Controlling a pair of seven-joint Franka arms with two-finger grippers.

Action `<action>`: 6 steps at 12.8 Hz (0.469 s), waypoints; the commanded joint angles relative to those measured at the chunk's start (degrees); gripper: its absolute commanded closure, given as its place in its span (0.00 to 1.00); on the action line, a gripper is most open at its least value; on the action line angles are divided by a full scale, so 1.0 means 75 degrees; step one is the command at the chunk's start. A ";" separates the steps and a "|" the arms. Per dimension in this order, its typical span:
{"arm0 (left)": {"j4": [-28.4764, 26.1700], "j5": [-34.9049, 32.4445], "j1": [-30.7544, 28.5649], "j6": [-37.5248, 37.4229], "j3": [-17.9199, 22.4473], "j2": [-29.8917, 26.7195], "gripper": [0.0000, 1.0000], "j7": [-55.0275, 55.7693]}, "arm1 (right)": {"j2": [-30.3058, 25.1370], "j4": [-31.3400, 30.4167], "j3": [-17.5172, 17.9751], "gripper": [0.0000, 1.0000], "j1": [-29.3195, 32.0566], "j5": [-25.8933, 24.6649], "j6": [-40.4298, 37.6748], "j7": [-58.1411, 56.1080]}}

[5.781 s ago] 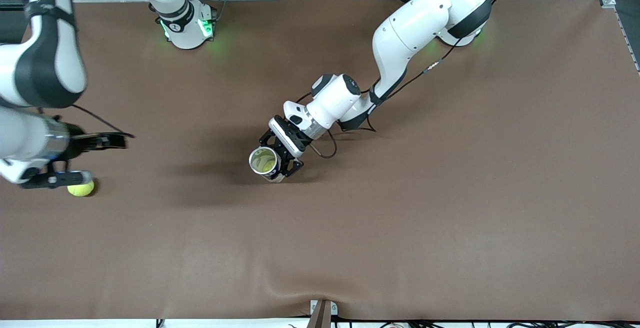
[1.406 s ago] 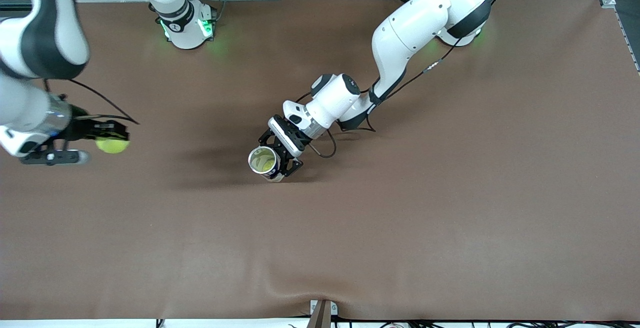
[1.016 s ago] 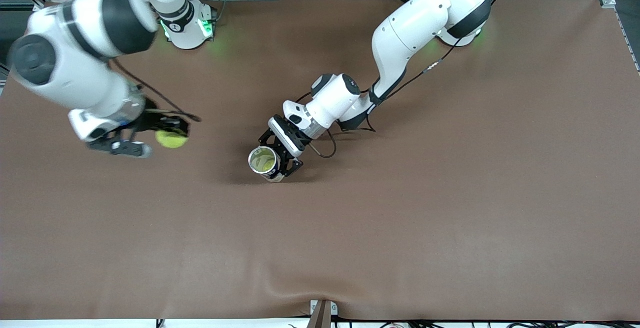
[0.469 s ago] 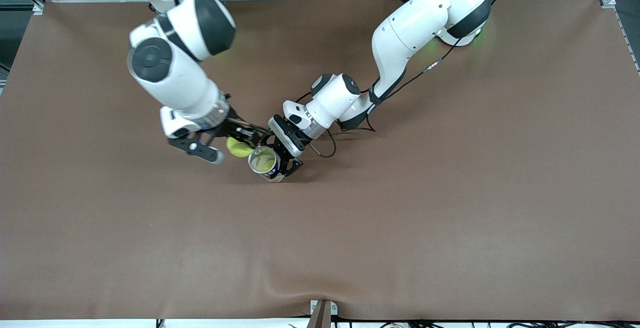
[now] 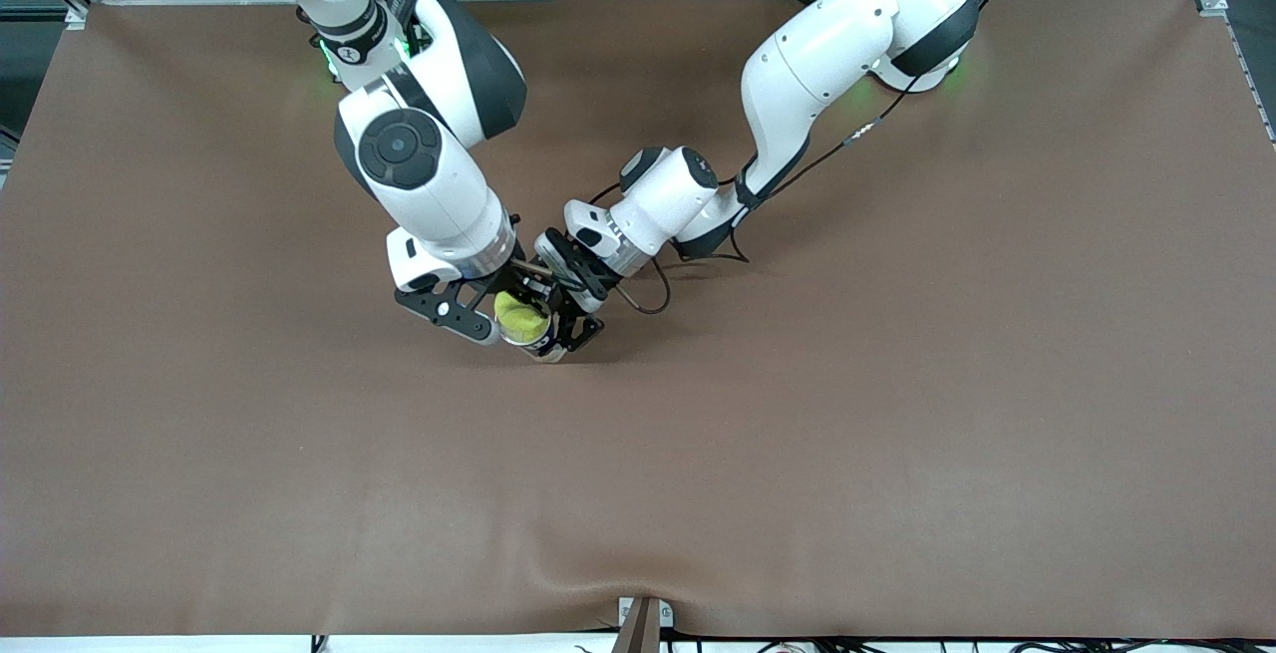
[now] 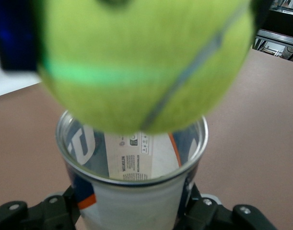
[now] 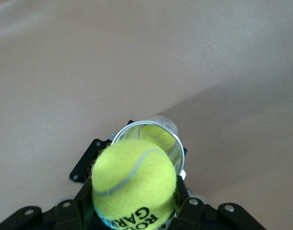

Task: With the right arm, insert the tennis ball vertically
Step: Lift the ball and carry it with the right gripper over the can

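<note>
Tennis ball, fuzzy, round and yellow-green (image 5: 516, 312), hangs in the air directly over the open mouth of an upright clear plastic ball can with a metal rim (image 5: 538, 339), near the middle of the brown cloth-covered table (image 5: 897, 414). The right gripper (image 5: 510, 309), black with two fingers, is pinched on the ball from both sides; the right wrist view shows the ball (image 7: 134, 184) squeezed between its fingers (image 7: 187, 208), black lettering on the felt, with the can's rim (image 7: 147, 125) just below. Inside the can a second yellow-green ball (image 7: 156, 133) lies at the bottom. The can stands on the table, and the left gripper (image 5: 570, 319), also black, is clamped around its wall. In the left wrist view the held ball (image 6: 146, 62) fills the upper part of the picture, just above the can (image 6: 132, 191), whose printed label shows through the clear wall. Farther from the front camera, the white right arm (image 5: 419, 164) and white left arm (image 5: 827, 55) reach in from their bases at the table's edge.
</note>
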State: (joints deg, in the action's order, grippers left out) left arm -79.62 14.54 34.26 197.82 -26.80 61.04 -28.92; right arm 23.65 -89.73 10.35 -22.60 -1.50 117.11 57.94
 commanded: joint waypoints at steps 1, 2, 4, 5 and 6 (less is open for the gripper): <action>0.0139 0.0148 0.0108 0.0120 0.0034 0.0123 0.18 0.0071 | 0.0105 0.0000 -0.0056 1.00 -0.0080 -0.0431 0.0042 0.0185; 0.0139 0.0148 0.0108 0.0120 0.0034 0.0123 0.18 0.0071 | 0.0105 -0.0048 -0.0068 1.00 -0.0057 -0.0456 0.0088 0.0185; 0.0139 0.0148 0.0108 0.0120 0.0034 0.0123 0.18 0.0071 | 0.0140 -0.0141 -0.0068 1.00 -0.0057 -0.0526 0.0229 0.0185; 0.0127 0.0148 0.0108 0.0120 0.0034 0.0123 0.18 0.0071 | 0.0152 -0.0188 -0.0068 1.00 -0.0057 -0.0538 0.0253 0.0185; 0.0116 0.0148 0.0108 0.0120 0.0034 0.0123 0.18 0.0071 | 0.0152 -0.0177 -0.0068 0.49 -0.0045 -0.0538 0.0241 0.0185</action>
State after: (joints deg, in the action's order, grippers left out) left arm -79.62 14.54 34.26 197.82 -26.80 61.05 -28.92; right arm 24.91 -90.62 10.09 -22.61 -4.33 118.34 58.00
